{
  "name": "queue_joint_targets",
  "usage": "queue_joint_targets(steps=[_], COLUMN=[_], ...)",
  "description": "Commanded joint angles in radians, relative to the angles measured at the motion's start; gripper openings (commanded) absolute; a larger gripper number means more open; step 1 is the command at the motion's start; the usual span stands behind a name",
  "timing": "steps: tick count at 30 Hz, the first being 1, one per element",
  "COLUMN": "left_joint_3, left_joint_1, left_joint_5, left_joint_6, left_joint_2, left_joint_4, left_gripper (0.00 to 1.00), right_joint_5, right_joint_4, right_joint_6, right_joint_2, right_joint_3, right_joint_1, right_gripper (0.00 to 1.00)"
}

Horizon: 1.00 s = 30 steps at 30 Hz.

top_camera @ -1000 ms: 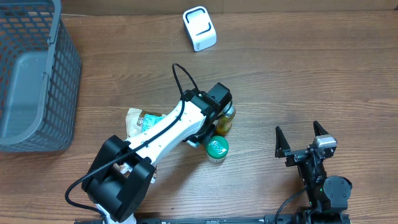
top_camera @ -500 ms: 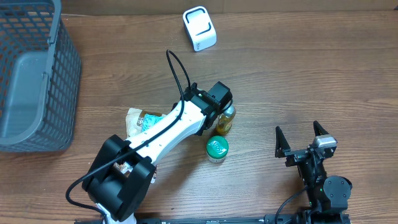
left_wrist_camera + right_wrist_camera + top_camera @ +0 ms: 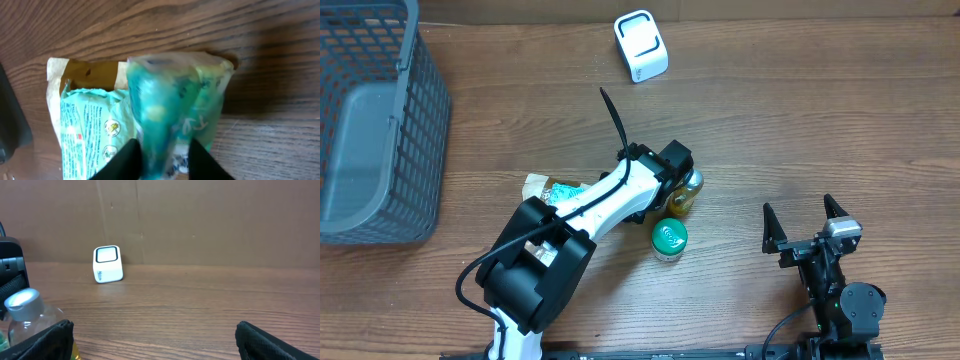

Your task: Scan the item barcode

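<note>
**Item:** snack packet point(image 3: 95, 130), mint and brown, lying flat on the worktop point(image 3: 820, 110) under my left arm. It sits to the left of the bottle point(image 3: 686, 192) and the green-lidded jar point(image 3: 669, 238). A separate teal packet rises, blurred, between my left fingers point(image 3: 126, 159).

**Left jaws:** one finger on either side of that teal packet, with a narrow gap. I cannot tell from the wrist view whether they pinch it or only flank it.

**Right jaws:** spread wide, empty, at the near right of the worktop, well apart from everything.

**Scanner** point(image 3: 641, 46)**:** white block at the far edge, well apart from the packet. The basket point(image 3: 380, 130) stands far left.

**Step in hand, as I judge it:** release the teal packet onto the worktop.
- Keep the teal packet low between the pads. The film looks slippery and will crumple, so I open to let go.
- No barcode shows on the upper face, only print too blurred to read. I expect to turn the packet and present the coded face flat to the scanner.
- Lift clear of the bottle, which stands near and could tip.
</note>
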Motion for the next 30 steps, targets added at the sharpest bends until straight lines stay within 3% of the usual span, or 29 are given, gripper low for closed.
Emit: queue_joint_targets(steps=[1, 8, 15, 20, 24, 27, 30], left_joint_3=[0.010, 0.092, 0.237, 0.261, 0.232, 0.200, 0.157], left_joint_1=[-0.005, 0.001, 0.076, 0.201, 0.324, 0.409, 0.472], left_joint_5=[-0.019, -0.010, 0.101, 0.311, 0.568, 0.720, 0.772], left_joint_6=[-0.021, -0.021, 0.068, 0.187, 0.294, 0.362, 0.385], left_joint_2=[0.006, -0.003, -0.040, -0.043, -0.039, -0.036, -0.036], left_joint_4=[-0.011, -0.081, -0.148, -0.149, -0.119, -0.099, -0.068], left_gripper=[0.33, 0.37, 0.52, 0.58, 0.61, 0.58, 0.53], right_joint_5=[0.004, 0.004, 0.004, 0.004, 0.004, 0.004, 0.004], right_joint_4=[0.004, 0.004, 0.004, 0.004, 0.004, 0.004, 0.004], right_joint_6=[-0.004, -0.004, -0.004, -0.004, -0.004, -0.004, -0.004], right_joint_2=[-0.012, -0.012, -0.012, -0.012, -0.012, -0.012, -0.012], right_joint_3=[-0.011, -0.011, -0.011, -0.011, -0.011, -0.011, -0.011], right_joint_1=[-0.006, -0.006, -0.006, -0.006, -0.006, -0.006, -0.006], right_gripper=[1.00, 1.00, 1.00, 1.00, 1.00, 1.00, 1.00])
